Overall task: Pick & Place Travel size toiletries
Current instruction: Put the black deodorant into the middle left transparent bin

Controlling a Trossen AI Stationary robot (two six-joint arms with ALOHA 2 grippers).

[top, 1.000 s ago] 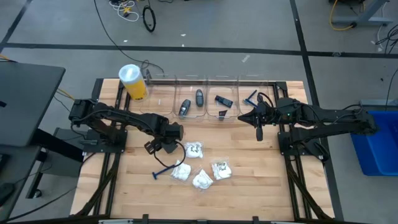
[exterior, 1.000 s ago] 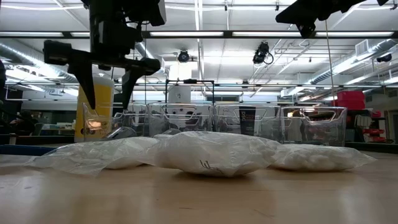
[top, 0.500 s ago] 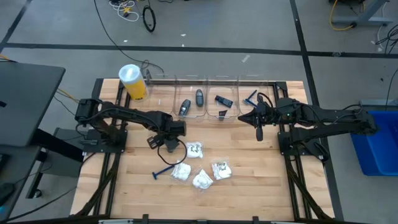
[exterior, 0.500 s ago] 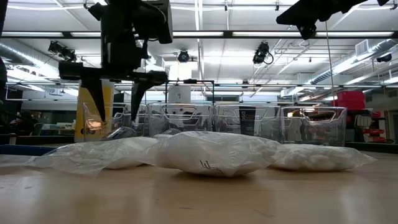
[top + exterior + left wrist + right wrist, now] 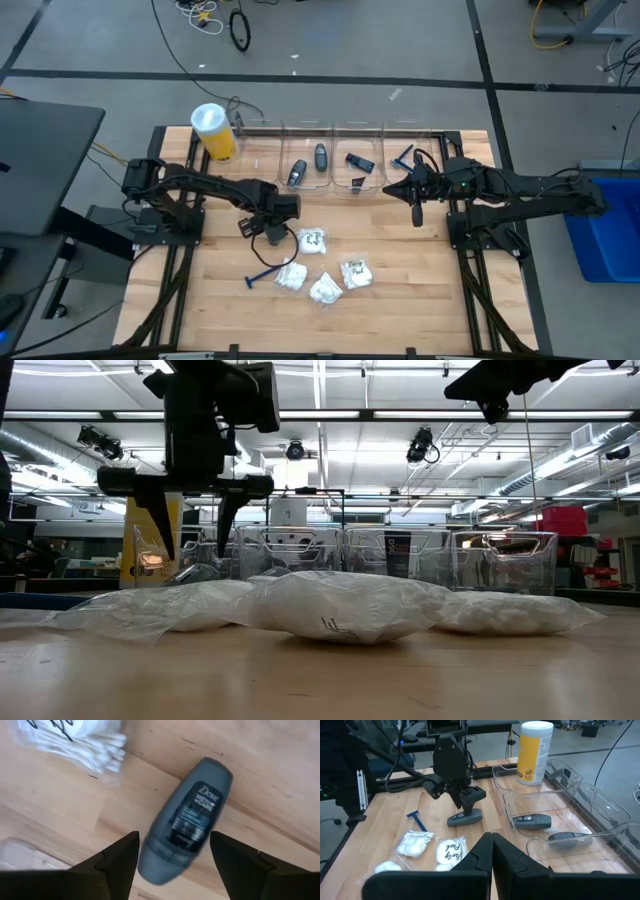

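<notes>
Both wrist views show a grey deodorant (image 5: 187, 826) lying on its side on the table (image 5: 400, 300), partly between the spread fingers (image 5: 120, 857) of the left gripper (image 5: 268, 228); from above that gripper's body is in the way. The right wrist view shows the deodorant beside a cotton-swab packet (image 5: 451, 850), with a blue razor (image 5: 417, 820) just past the packet and the bins (image 5: 555, 805) on the deodorant's other side. The right gripper (image 5: 417, 215), pressed together, hangs in front of the bins, well apart from the deodorant.
</notes>
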